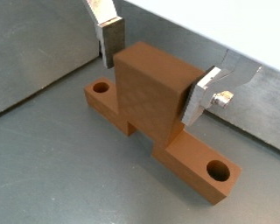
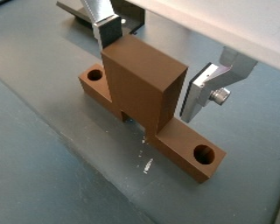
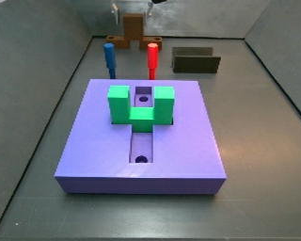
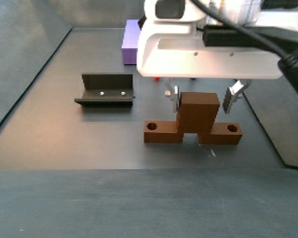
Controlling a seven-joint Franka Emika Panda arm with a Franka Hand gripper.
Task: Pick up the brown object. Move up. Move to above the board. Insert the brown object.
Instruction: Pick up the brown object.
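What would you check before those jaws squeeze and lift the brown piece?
1. Gripper straddles the brown piece's upright block: ok, one finger on each side in both wrist views.
2. Jaws closed on the block: not ok, a clear gap shows at one side.
3. Piece sits flat on the floor: ok, both holed arms lie level in a side view.
4. Path upward clear: ok, nothing touches the piece; the fixture stands apart.
5. Slot in the board free: ok, the groove within the green block looks open.
6. Grip centred on the block: cannot tell.
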